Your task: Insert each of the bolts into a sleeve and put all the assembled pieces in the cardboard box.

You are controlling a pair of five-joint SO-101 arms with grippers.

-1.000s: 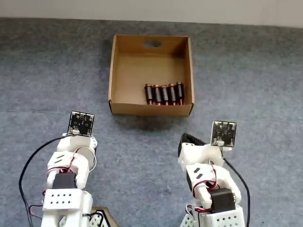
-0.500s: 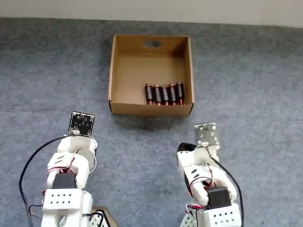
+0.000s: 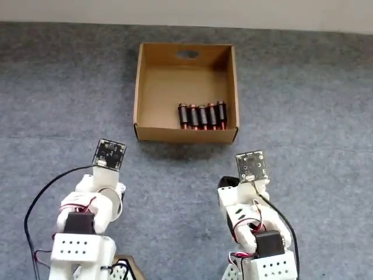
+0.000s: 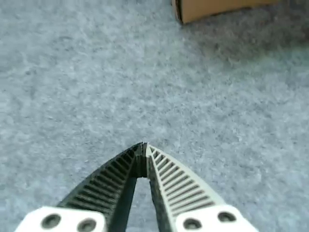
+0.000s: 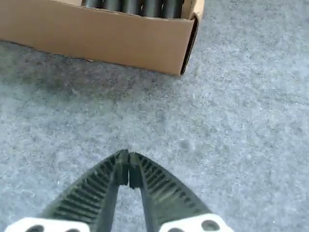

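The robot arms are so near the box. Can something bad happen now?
The right tool, shut and empty, points at the cardboard box; swinging forward, it might shove it. The assembled pieces lie loose in a row by the near wall, so a bump could roll them apart.

Whole tabletop (image 3: 315, 105) covered in grey carpet-like cloth: fuzzy, rough, matt. The cardboard box (image 3: 169, 87) is plain brown paperboard, matt, with smooth walls. In it, the assembled pieces (image 3: 203, 116) have dark sleeves with a slight sheen and reddish metallic-looking ends. The left gripper (image 4: 143, 147) is ribbed matt plastic, one side black, one pale. The right gripper (image 5: 126, 157) is ribbed dark plastic, matt. The arm bodies (image 3: 78, 245) are smooth white plastic. The cable (image 3: 35, 204) is black and smooth-coated.
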